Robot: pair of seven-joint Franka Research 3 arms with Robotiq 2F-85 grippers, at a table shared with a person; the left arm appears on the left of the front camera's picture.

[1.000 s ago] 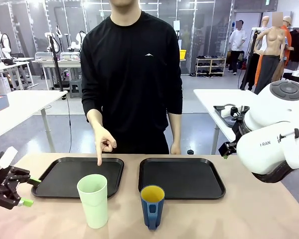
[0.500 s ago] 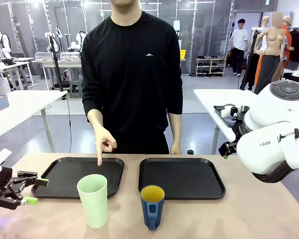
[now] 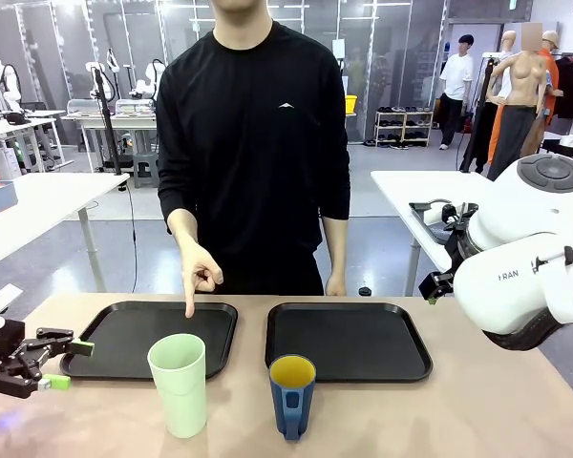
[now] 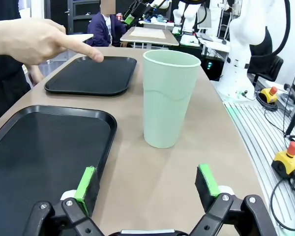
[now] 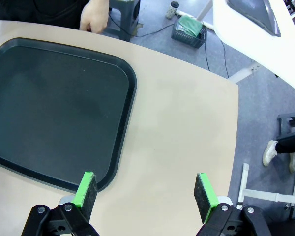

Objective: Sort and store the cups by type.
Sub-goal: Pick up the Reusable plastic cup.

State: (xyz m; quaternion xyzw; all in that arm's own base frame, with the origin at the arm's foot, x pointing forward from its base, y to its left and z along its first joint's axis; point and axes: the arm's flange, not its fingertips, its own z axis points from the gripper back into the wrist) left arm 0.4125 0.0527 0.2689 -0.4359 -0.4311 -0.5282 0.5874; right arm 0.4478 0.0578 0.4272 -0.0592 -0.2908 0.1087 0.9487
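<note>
Front view: tall pale mint-green tumbler (image 3: 179, 384), upright on the bench (image 3: 477, 410), just in front of the near edge of the left tray (image 3: 115, 355), toward that tray's right end. Shorter dark blue mug (image 3: 291, 396) with yellow inside, upright, apart from the tumbler on the robot's right of it, just in front of the near left corner of the right tray (image 3: 349, 341); handle turned toward the camera. Black trays side by side, a narrow gap between them. Pointing hand (image 3: 199, 272) of the person at the far side, index finger down at the far edge of the left tray; other hand (image 3: 336, 283) hanging at the far edge of the bench. Left jaws at the left margin, open, green pads (image 3: 81, 348) spread, low over the bench by the left tray's near left corner, turned toward the tumbler and well apart from it. White right arm (image 3: 525, 277) raised at the right side.

Left wrist view: tumbler (image 4: 169, 98) straight ahead between the spread pads (image 4: 86, 184), nothing gripped; left tray (image 4: 39, 157) close at lower left, right tray (image 4: 93, 76) beyond; pointing hand (image 4: 34, 42) at upper left.

Right wrist view: right jaws wide open, gripping nothing, pads (image 5: 86, 189) high above the bench (image 5: 177, 147) at the near corner of the right tray (image 5: 54, 108); other hand (image 5: 94, 14) at the top edge
</note>
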